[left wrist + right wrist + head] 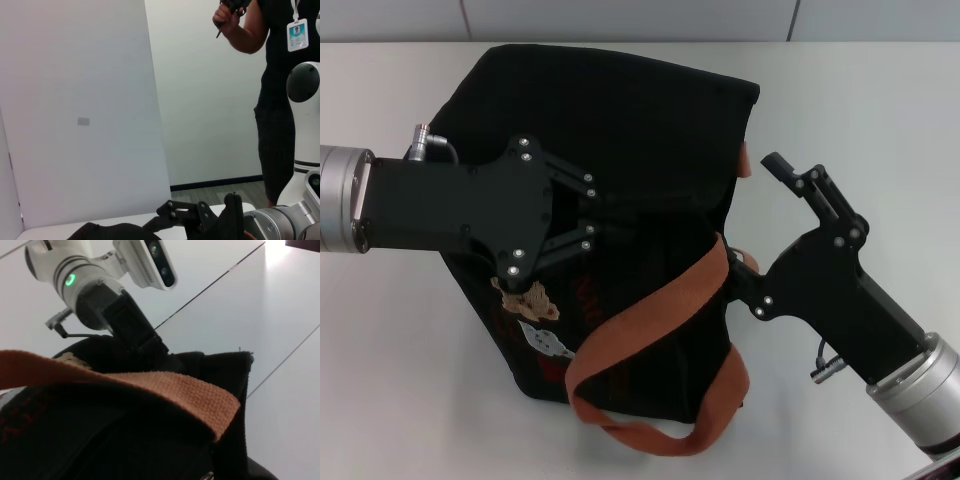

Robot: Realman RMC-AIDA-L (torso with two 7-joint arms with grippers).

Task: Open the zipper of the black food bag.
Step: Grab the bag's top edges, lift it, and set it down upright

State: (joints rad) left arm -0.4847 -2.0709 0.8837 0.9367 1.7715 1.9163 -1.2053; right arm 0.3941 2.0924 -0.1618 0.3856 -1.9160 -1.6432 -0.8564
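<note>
The black food bag (620, 130) lies on the white table (880, 110), with its tan bear (532, 298) and an orange-brown handle (650, 315) facing up. My left gripper (620, 218) reaches in from the left over the middle of the bag. Its links are drawn together and its black fingers press into the fabric, so it looks shut. What it pinches is hidden. My right gripper (752, 212) stands open against the bag's right side, one finger raised and the other by the handle. The zipper does not stand out from the black fabric in any view.
A person (280, 100) stands beyond the table in the left wrist view, which also shows the right gripper (195, 217) low down. In the right wrist view the handle (165, 385) crosses close by, with the left arm's wrist (95, 285) behind.
</note>
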